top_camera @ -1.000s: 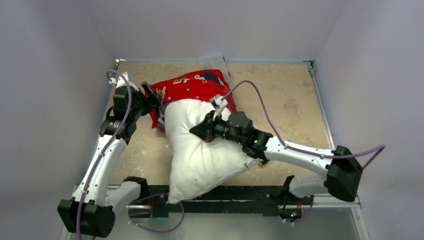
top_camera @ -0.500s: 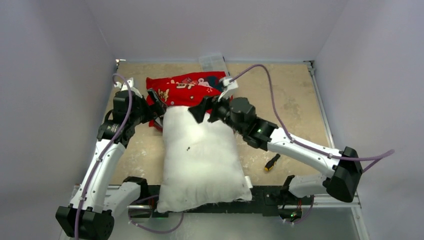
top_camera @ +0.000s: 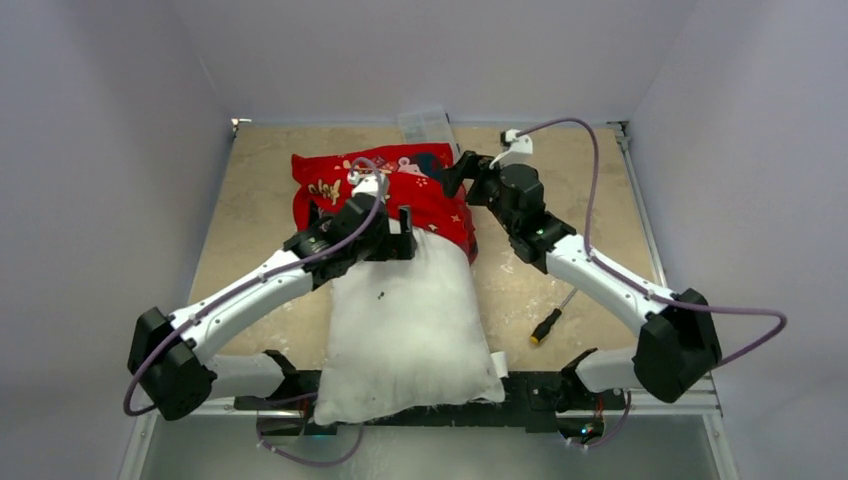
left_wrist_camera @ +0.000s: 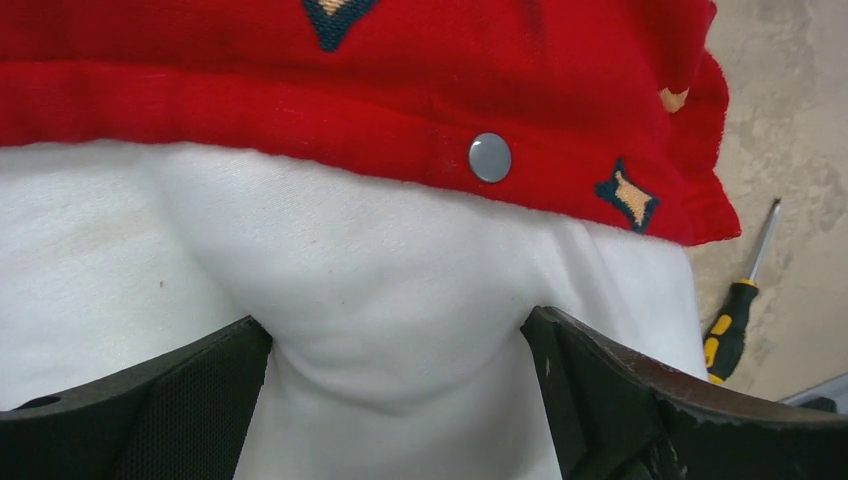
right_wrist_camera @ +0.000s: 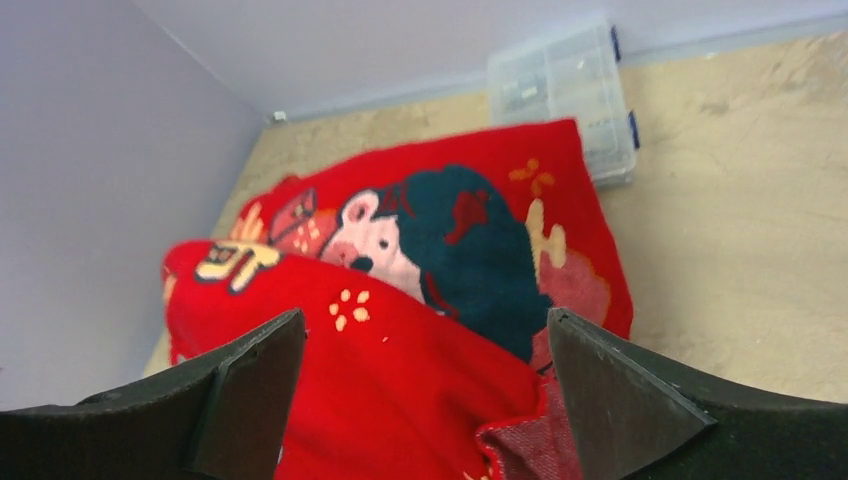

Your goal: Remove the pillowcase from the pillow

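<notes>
Both arms have shifted: left gripper [left_wrist_camera: 395, 325] now presses on the pillow [top_camera: 400, 330] at its far end, fingers apart, white fabric bulging between them. The pillowcase [top_camera: 400, 185] covers only that end. Right gripper [right_wrist_camera: 425, 318] hovers over its right corner, fingers apart, empty.

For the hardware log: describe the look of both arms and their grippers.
Both the left arm and right arm have smooth white links joined by chunky black joint housings. A lilac cable loops along each. The left gripper and right gripper have broad matte-black wedge-shaped fingers. No lettering can be made out.
</notes>
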`<state>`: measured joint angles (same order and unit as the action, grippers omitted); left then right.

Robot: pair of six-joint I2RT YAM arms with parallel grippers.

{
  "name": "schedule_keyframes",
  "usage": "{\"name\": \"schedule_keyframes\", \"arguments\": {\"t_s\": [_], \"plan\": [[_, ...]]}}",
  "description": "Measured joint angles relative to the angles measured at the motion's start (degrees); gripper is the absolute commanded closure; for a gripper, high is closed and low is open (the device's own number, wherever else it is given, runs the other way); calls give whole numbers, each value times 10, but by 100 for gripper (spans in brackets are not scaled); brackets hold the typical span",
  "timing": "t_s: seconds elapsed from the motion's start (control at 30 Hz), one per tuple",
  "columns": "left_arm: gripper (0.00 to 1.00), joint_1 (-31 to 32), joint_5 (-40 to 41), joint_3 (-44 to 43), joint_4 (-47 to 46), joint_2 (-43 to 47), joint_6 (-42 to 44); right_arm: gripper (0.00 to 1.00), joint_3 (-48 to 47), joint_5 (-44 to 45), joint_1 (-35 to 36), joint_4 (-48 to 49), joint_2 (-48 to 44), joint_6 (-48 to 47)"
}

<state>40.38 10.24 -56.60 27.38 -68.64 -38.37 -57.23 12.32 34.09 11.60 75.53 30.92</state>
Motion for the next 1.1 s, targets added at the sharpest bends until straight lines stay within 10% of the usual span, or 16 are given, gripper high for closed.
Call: {"name": "schedule_keyframes", "arguments": {"t_s": [0.27,0.5,0.77,1.1], "plan": [[13,59,111,7,-41,-75,-21,7,14,-68,0,45,132,-22],[100,59,142,104,-120,-64,-55,21,24,-116,12,98,182,-35],[100,58,143,122,-102,17,-62,97,16,-117,15,95,181,-36],[100,58,133,122,-12,175,-69,100,-53,-148,-19,25,182,-10]]}}
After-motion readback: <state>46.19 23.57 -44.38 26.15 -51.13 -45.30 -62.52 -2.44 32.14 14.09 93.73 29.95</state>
